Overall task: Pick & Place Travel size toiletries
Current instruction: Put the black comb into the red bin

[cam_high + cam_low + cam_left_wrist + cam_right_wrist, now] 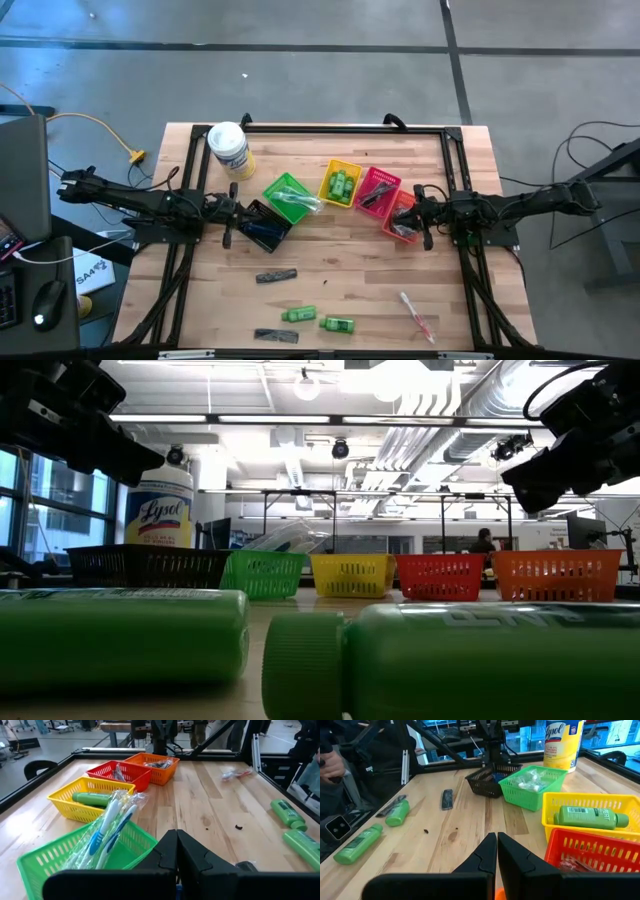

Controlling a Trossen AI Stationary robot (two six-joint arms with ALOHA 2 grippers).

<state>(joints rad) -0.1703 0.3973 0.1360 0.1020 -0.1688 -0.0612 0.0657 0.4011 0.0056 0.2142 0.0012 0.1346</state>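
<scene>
Both arms hang idle: the left end effector (228,212) pinched closed over the black basket (262,226), the right end effector (424,216) closed by the orange basket (402,215). Two green bottles (320,319), combs (276,275) and a toothbrush (418,314) lie on the counter (340,260).

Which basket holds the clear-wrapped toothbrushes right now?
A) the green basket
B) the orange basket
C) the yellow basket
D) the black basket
A: the wrapped toothbrushes lie in the green basket, sticking out over its rim, while the yellow basket beside it holds a green bottle instead.
</scene>
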